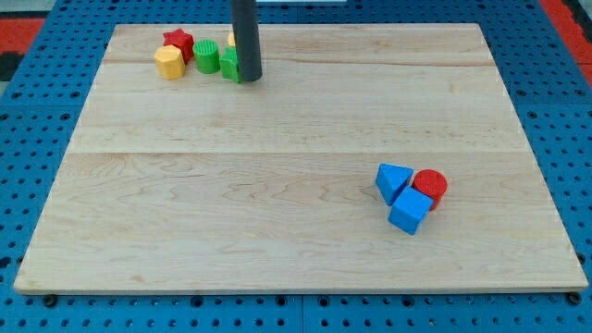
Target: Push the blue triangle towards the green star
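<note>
While the big wooden tabletop (277,231) fills most of the view, a blue board with holes (37,111) is seen all around it. A dark rod (244,32) comes straight down from the view's top. No end effector is carried by this arm, so nothing is grasped or clenched; only my tip (250,79) is found at the rod's low end. My tip is seen at the top left group of blocks, just beside a green block (228,66) that is partly hidden behind the rod, so its shape cannot be told. A green round block (206,56) is placed just left of it. A red star (178,43) and a yellow block (169,63) are set at the left end of that group, touching each other. A bit of another yellow block (230,40) is peeking out behind the rod.

Far away, near the view's bottom right, the blue triangle (393,180) is found. It is touched by a blue cube (410,212) below it and a red round block (430,188) on its right. My tip is well apart from these three.
</note>
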